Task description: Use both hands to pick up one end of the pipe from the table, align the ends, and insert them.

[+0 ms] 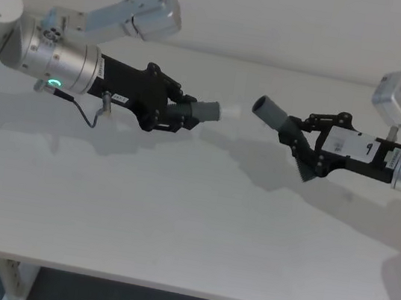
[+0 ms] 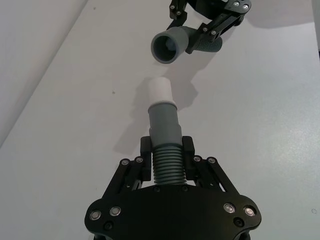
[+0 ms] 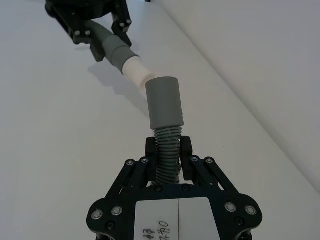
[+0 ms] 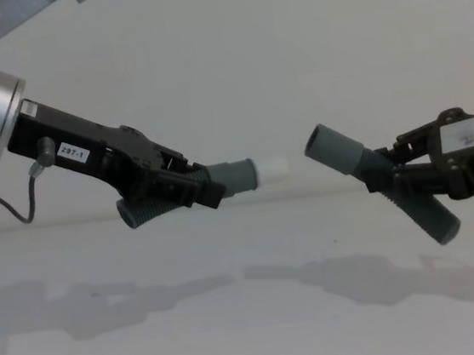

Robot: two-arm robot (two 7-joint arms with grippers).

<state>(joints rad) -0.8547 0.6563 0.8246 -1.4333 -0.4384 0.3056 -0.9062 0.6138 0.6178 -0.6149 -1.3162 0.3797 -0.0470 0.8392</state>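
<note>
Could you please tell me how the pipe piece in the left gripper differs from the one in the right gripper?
The left gripper's piece ends in a narrow white spigot; the right gripper's piece ends in a plain grey open cuff. The left piece's end points roughly level, the right's tilts upward. Both are dark grey, ribbed, held above the table, facing each other with a gap.

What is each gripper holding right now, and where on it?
Left gripper: white-tipped hose piece, by its ribbed middle. Right gripper: open-cuff hose piece, also by the ribs.
</note>
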